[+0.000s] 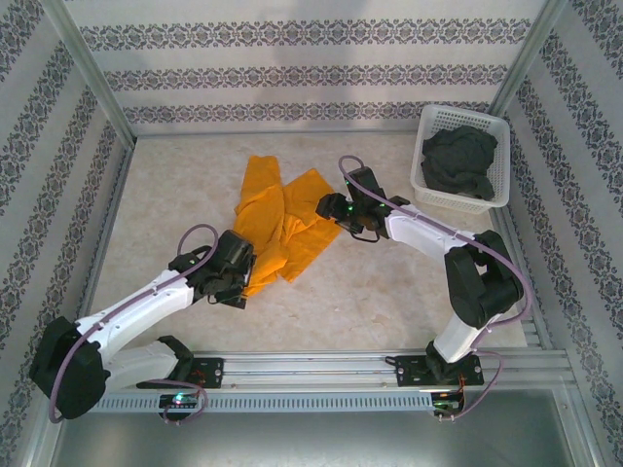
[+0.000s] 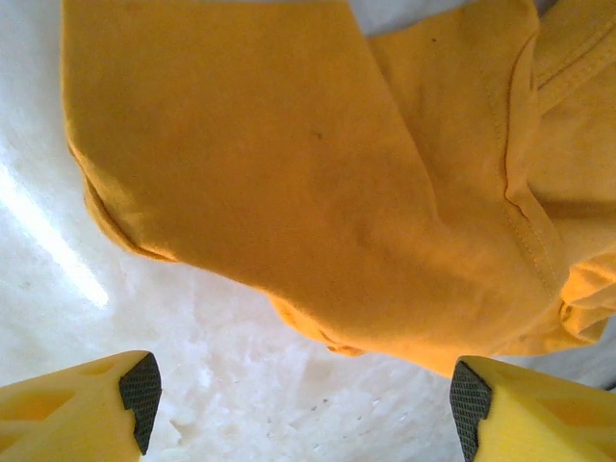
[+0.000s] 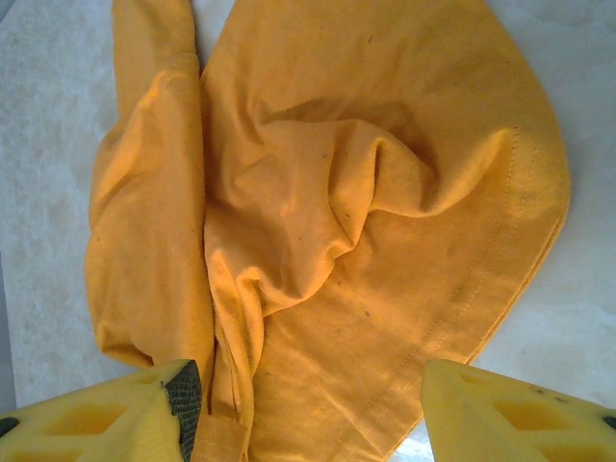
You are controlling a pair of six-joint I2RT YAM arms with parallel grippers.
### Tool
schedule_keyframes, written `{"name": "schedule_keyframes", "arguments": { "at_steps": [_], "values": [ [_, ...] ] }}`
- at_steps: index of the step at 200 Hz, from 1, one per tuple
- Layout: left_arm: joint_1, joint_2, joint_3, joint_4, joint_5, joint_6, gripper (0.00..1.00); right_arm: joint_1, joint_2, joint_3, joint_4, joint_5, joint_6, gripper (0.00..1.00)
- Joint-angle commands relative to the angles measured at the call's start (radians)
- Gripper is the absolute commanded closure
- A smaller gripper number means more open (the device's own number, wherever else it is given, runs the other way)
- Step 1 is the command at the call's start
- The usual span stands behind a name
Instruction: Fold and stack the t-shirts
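Observation:
The orange-yellow t-shirt (image 1: 282, 219) lies crumpled in the middle of the table, also close up in the left wrist view as orange cloth (image 2: 318, 173) and in the right wrist view as folds and a hem (image 3: 327, 241). The charcoal grey t-shirt (image 1: 459, 161) sits bunched inside the basket. My left gripper (image 1: 237, 265) is open at the shirt's near-left edge, over bare table (image 2: 298, 414), its yellow fingers (image 2: 87, 404) just short of the cloth. My right gripper (image 1: 338, 208) is open over the shirt's right edge, its fingers (image 3: 500, 419) straddling the cloth (image 3: 308, 423).
A white lattice basket (image 1: 428, 131) stands at the back right. Patterned walls and metal posts close the table on three sides. Bare table (image 1: 350, 302) lies between the shirt and the arm bases.

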State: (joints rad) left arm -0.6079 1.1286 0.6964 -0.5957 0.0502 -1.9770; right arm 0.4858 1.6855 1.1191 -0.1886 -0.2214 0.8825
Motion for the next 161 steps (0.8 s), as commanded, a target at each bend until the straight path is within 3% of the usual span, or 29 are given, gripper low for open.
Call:
{"name": "schedule_keyframes", "arguments": {
  "at_steps": [1, 21, 32, 46, 56, 101, 124, 161],
  "values": [
    [-0.012, 0.05, -0.004, 0.057, -0.041, -0.216, 0.22, -0.008, 0.008, 0.035, 0.023, -0.015, 0.021, 0.38],
    [0.01, 0.107, -0.056, 0.155, -0.068, -0.249, 0.3, -0.01, 0.013, 0.036, 0.024, -0.022, 0.028, 0.38],
    [0.034, 0.142, -0.074, 0.216, -0.079, -0.235, 0.39, -0.012, 0.014, 0.035, 0.022, -0.021, 0.037, 0.39],
    [0.079, 0.18, -0.088, 0.291, -0.08, -0.18, 0.7, -0.016, 0.017, 0.031, 0.01, -0.013, 0.055, 0.4],
    [0.12, 0.187, -0.09, 0.315, -0.072, -0.132, 1.0, -0.023, 0.023, 0.029, -0.003, -0.004, 0.079, 0.4],
    [0.322, -0.087, 0.003, 0.019, -0.185, 0.162, 1.0, -0.061, 0.049, 0.026, -0.069, 0.082, 0.258, 0.44],
    [0.422, -0.215, 0.025, 0.035, -0.19, 0.289, 1.0, -0.058, 0.086, 0.056, -0.077, 0.077, 0.345, 0.45],
    [0.482, -0.295, 0.051, 0.091, -0.236, 0.4, 1.0, -0.029, 0.128, 0.137, -0.097, 0.119, 0.416, 0.49]
  ]
}}
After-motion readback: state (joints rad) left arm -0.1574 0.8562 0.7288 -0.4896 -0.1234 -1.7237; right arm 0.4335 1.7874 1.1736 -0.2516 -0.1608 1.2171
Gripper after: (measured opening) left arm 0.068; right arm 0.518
